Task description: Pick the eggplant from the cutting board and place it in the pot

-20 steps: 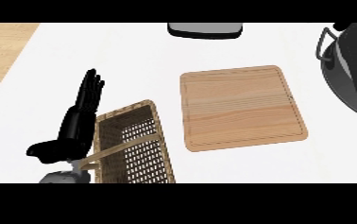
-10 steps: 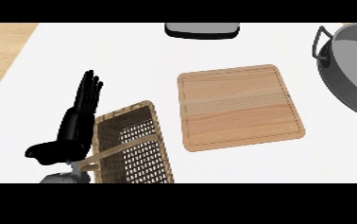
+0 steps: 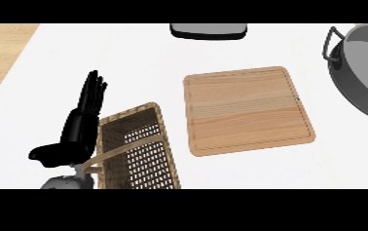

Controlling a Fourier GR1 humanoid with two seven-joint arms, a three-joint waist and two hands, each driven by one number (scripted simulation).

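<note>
- Eggplant shows nowhere in the head view; where it lies cannot be told.
- Cutting board [image 3: 248, 110], pale wood with rounded corners and a groove round its edge, lies flat near the middle of the white counter [image 3: 144, 54], its top bare.
- Pot [image 3: 350, 69], grey metal with a dark handle on its near-left side, sits at the right edge, well apart from the board and cut off by the frame.
- Wicker basket [image 3: 140, 147] with a curved handle stands just left of the board, at the lower edge.
- Left hand [image 3: 79, 127], black, is beside the basket's left wall, fingers straight and pointing up the view, thumb out to the left, holding nothing.
- Right hand is out of view.
- Dark grey object [image 3: 209, 30] sits at the top edge, cut off.
</note>
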